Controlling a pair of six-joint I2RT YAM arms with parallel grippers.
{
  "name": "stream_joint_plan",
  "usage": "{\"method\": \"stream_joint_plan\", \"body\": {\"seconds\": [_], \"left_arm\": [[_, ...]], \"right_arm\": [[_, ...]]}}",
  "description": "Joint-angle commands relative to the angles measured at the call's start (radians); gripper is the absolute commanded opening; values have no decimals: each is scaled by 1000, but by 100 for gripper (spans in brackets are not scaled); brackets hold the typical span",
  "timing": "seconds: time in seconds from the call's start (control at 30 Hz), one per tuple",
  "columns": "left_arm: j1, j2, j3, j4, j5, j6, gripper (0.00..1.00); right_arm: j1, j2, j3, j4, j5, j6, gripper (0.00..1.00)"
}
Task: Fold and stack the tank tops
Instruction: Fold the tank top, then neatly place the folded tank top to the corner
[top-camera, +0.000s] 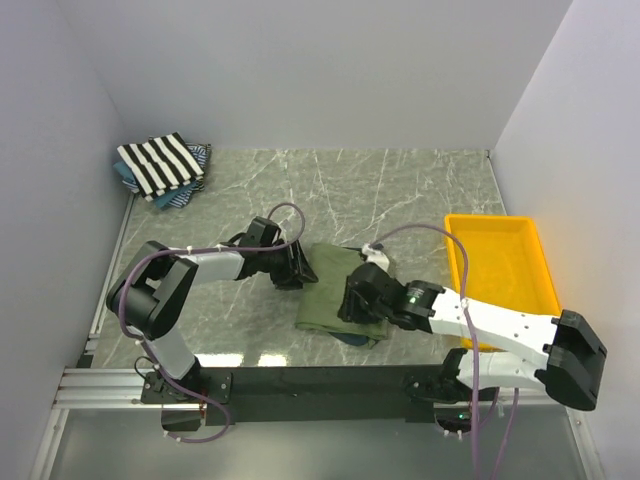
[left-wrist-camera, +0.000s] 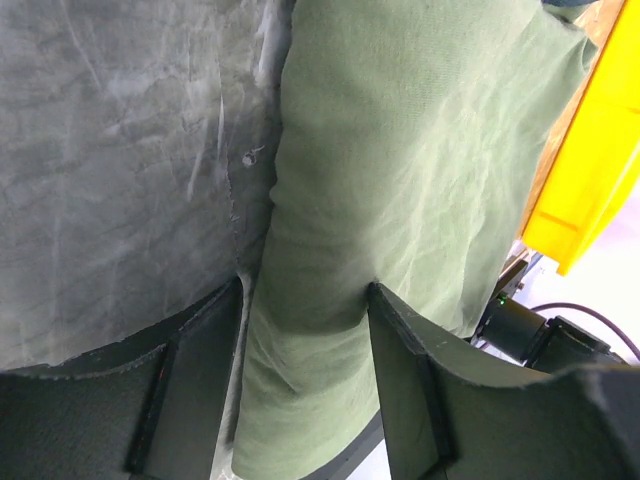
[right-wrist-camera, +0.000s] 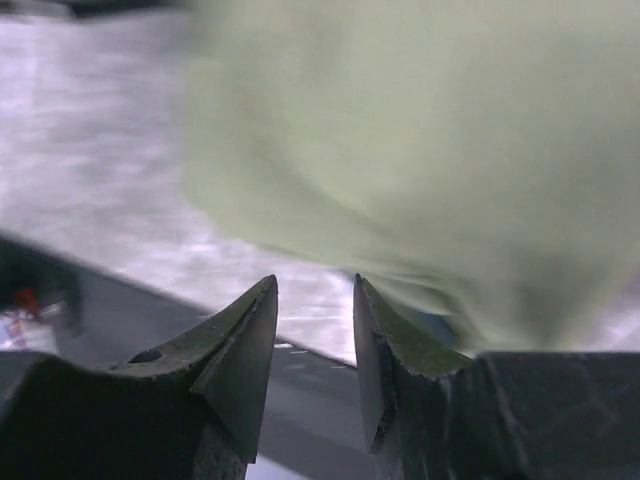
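Left wrist view: the left claw (left-wrist-camera: 305, 283) stands parted astride the folded olive green cloth tank top (left-wrist-camera: 420, 150), clamping nothing. The right claw (right-wrist-camera: 315, 277), slightly parted and empty, has the cloth just ahead. A finger snagging the cloth could pull the fold open.

Built of black joints, with grey links on the left arm (top-camera: 190, 270) and white links on the right arm (top-camera: 500, 325). Looped with lilac cables (top-camera: 285, 215) along both. Tipped with a matte black left pincer (left-wrist-camera: 305, 288) and right pincer (right-wrist-camera: 314, 280), wedge-shaped, tapering to blunt points. Lit by a small green lamp (top-camera: 459, 413) on the right wrist.
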Motion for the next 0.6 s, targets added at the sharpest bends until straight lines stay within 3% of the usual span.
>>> {"method": "stream_joint_plan", "body": {"seconds": [0.0, 0.3, 0.43, 0.57], "left_arm": [[0, 21, 20, -19, -61, 32, 60], [71, -90, -14, -134, -217, 0, 66], [174, -147, -40, -157, -249, -19, 66], [198, -169, -37, -154, -236, -19, 66]], "right_arm": [[55, 41, 181, -32, 69, -100, 44], [184, 512, 572, -113, 286, -220, 50], [203, 642, 655, -155, 342, -207, 52], [210, 725, 685, -175, 363, -190, 55]]}}
